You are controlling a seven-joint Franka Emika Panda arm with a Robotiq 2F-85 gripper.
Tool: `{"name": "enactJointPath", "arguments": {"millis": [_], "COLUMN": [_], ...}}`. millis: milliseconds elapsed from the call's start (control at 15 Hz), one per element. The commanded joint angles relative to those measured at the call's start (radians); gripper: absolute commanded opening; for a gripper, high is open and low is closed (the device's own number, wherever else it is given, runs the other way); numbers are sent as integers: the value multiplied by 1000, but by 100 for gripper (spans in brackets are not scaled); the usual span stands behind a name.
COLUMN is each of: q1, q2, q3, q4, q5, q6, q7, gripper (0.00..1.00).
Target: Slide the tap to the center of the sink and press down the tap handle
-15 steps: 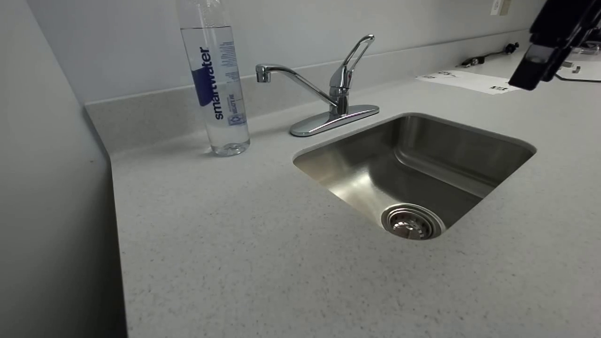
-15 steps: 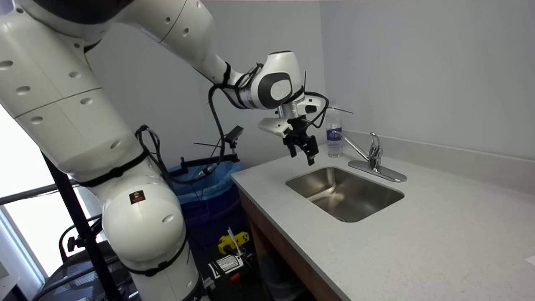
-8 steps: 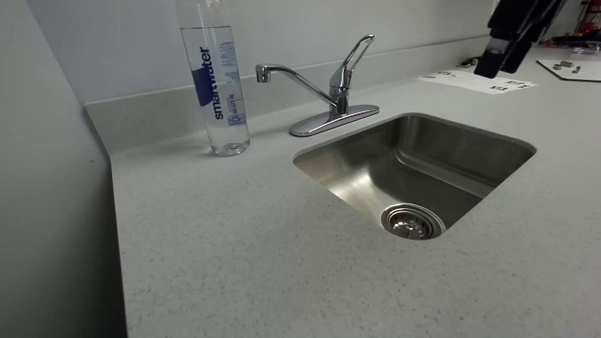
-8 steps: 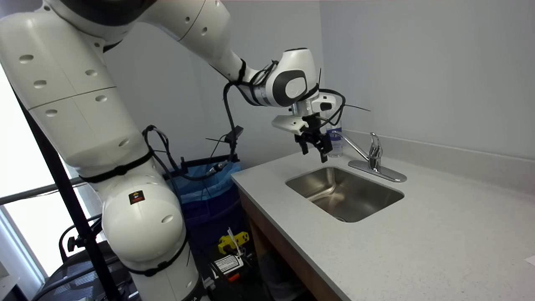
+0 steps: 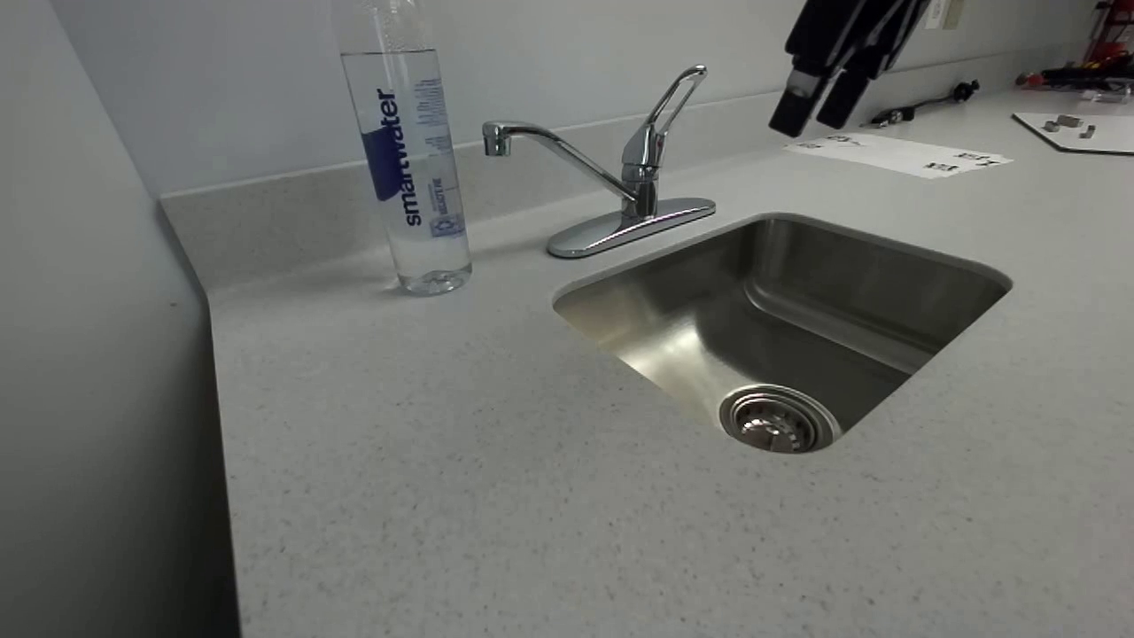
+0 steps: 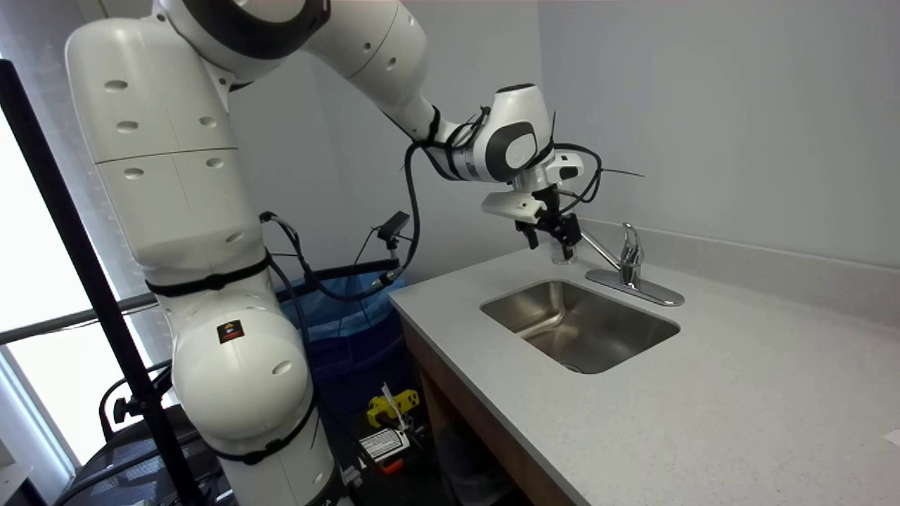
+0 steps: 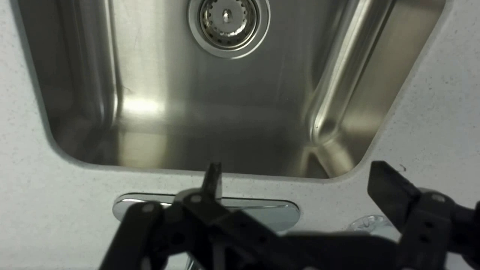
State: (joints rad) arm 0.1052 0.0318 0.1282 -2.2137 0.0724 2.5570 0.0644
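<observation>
Tap (image 5: 640, 197): we count one
Tap handle (image 5: 644, 139): one
Sink (image 5: 850, 276): one
Drain (image 5: 780, 420): one
Water bottle (image 5: 407, 168): one
Gripper (image 7: 295, 164): one
Fingers (image 7: 390, 189): we see two
Grey blocks (image 5: 1069, 120): three

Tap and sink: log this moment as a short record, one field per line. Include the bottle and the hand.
Sink: stainless steel, rounded corners, round drain
Bottle: clear, standing upright, apart from the tap
Tap: chrome, oval base plate on the counter beside the sink
Spout: swung toward the bottle, not over the sink
Tap handle: angled upward
Hand: open, holding nothing, raised above the counter, not touching the tap
Task state: spout not yet centered, handle not yet pressed
</observation>
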Motion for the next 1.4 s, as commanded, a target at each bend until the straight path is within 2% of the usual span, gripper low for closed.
{"name": "enactJointPath", "arguments": {"millis": [0,67,733,1333], "q1": [9,7,9,15], "q2": [76,32,64,165], "q3": [-1,-3,-3,-11], "q4": [91,37,73,193], "q5": [-23,-5,-6,-20], "q6": [21,8,10,48], "q7": [-21,-3,-8,49], "gripper": [100,100,100,100]}}
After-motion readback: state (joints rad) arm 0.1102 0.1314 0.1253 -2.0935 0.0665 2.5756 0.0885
